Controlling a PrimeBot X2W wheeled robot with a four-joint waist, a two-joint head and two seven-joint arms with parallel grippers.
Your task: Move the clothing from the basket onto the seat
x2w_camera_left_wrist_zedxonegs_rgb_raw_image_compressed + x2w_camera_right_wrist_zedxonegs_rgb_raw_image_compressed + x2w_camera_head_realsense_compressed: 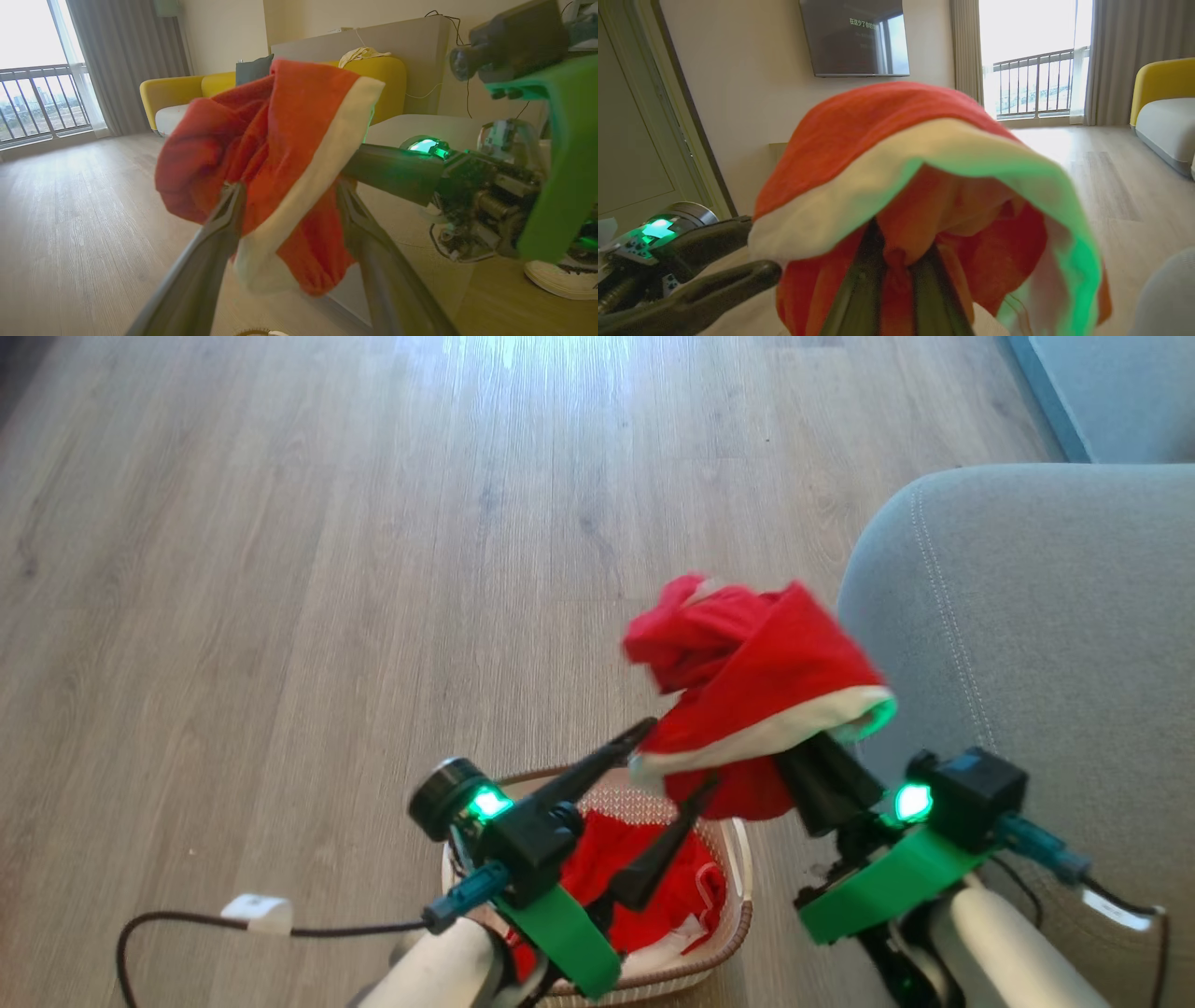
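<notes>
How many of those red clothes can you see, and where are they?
2. The raised garment hangs from the right gripper, above the basket and beside the seat. The other garment lies in the basket. More could be hidden underneath it.

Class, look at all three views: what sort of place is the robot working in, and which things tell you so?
Most likely a home living room: a yellow sofa, a wall-mounted television, and curtains beside a balcony railing.
</notes>
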